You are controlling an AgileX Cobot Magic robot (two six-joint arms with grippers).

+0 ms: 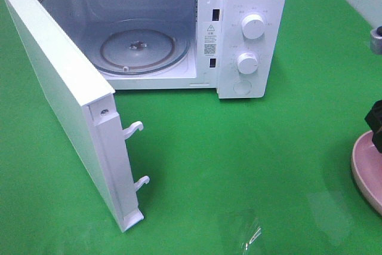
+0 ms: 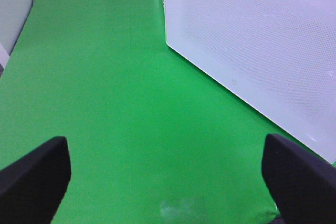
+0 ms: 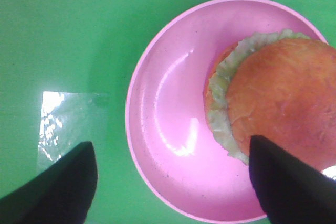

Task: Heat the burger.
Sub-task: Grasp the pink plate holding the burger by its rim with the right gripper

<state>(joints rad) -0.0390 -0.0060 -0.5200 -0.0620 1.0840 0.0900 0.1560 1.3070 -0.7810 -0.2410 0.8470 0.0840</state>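
Two placements to log first: found the burger (image 3: pixel 283 93) off-centre on the pink plate (image 3: pixel 163 119), toward the side away from the clear film patch (image 3: pixel 68 124), plate at the right edge of the bench (image 1: pixel 239 159); found the microwave (image 1: pixel 250 40) at the back edge, door (image 1: pixel 59 88) swung wide, turntable (image 1: pixel 140 46) bare. Saw right gripper (image 3: pixel 169 144) hovering above the plate, jaws spread, clasping nothing, one finger over the bun, the other over the green cover beside the film. Saw left gripper (image 2: pixel 165 140) likewise spread and empty, high over the bench near what looks like the door's outer face. Judged step in hand: picking up the burger. For a clean grasp: shift sideways to centre the fingers on the bun, descend to straddle the whole stack, close gently at patty height rather than on the glossy top, to avoid slipping or squeezing layers apart. Keep upright in transit; enter the cavity clear of the latch hooks (image 1: pixel 136 127).
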